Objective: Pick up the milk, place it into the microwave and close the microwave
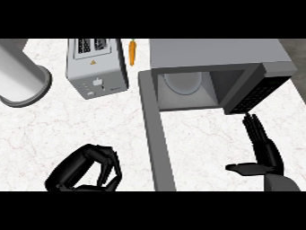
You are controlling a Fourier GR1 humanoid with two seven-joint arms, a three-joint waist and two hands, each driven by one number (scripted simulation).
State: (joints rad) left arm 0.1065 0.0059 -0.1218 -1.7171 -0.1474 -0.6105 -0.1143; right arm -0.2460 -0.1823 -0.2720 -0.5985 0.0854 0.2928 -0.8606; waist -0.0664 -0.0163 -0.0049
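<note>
Left hand (85, 173) is nearest, low at the near edge left of centre: fingers curled in toward the thumb, nothing visible in the grip. Right hand (262, 155) at near right, fingers straight and together, pointing far toward the microwave's control side, thumb out to the left, holding nothing. Fingertips are just short of the dark vented panel; can't tell if they touch.

White marbled table (29, 130) carries everything.

Microwave (215, 67) sits far right of centre, grey box, cavity open with the round turntable (181, 83) showing inside. Cavity holds nothing else that I can see. Its door (156, 139) is swung open, seen edge-on as a long grey slab running from the cavity's left side toward the near edge, between the two hands.

Large grey cylinder (13, 74) at far left, tilted, overhanging the table's left edge.

Toaster (95, 67), silver, two slots, left of the microwave, well apart from the cylinder.

Carrot (132, 51), small, orange, lying between toaster and microwave at the far edge.

Milk: not visible anywhere in this view, neither in the microwave, nor on the table, nor in either hand.
</note>
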